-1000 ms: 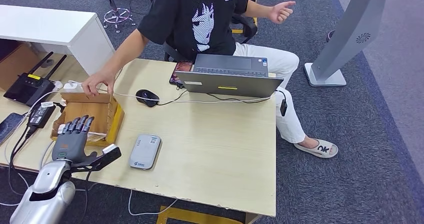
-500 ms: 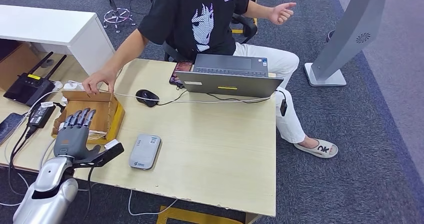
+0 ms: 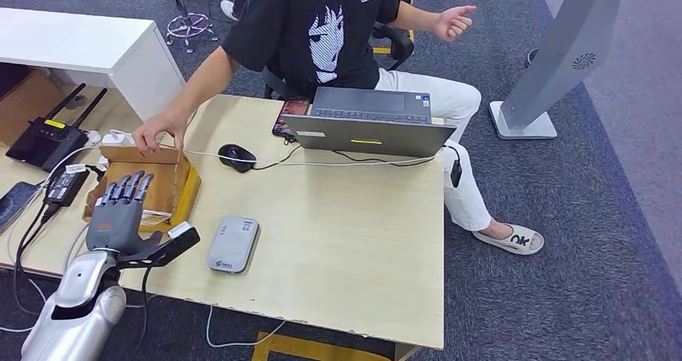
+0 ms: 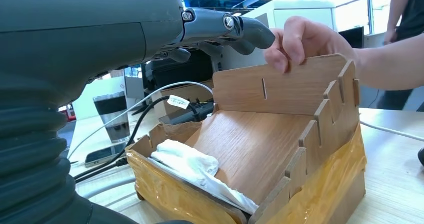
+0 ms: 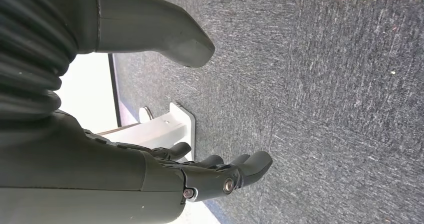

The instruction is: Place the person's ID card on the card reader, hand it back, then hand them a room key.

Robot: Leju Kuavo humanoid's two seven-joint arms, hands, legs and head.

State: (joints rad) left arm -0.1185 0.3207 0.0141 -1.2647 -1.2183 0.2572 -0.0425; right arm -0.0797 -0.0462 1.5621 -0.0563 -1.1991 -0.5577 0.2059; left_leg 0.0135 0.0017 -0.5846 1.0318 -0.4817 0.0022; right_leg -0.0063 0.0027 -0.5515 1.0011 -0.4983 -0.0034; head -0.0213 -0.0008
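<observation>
**Left hand flat over box, holding nothing**

Left hand [image 3: 119, 216] sits lower left of the head frame, fingers [image 3: 129, 190] stretched out and apart, thumb out to the side, nothing in them. Fingers reach over the near edge of the wooden box [image 3: 175, 186]. Left wrist view: box holds a white crumpled wad [image 4: 192, 165]; can't tell if a card or key is in there. Person's hand [image 3: 157, 132] grips the box's far wall. Card reader [image 3: 233, 244] lies flat on the surface [image 3: 354, 240], just right of the thumb, apart from it, nothing on top. No card readable between the fingers and the reader. Right hand [image 5: 220, 176] hangs over grey carpet [image 5: 325, 109], fingers loosely curved, apart, empty. Laptop [image 3: 370, 124] and mouse [image 3: 236, 156] upper centre, well apart from the left hand.
</observation>
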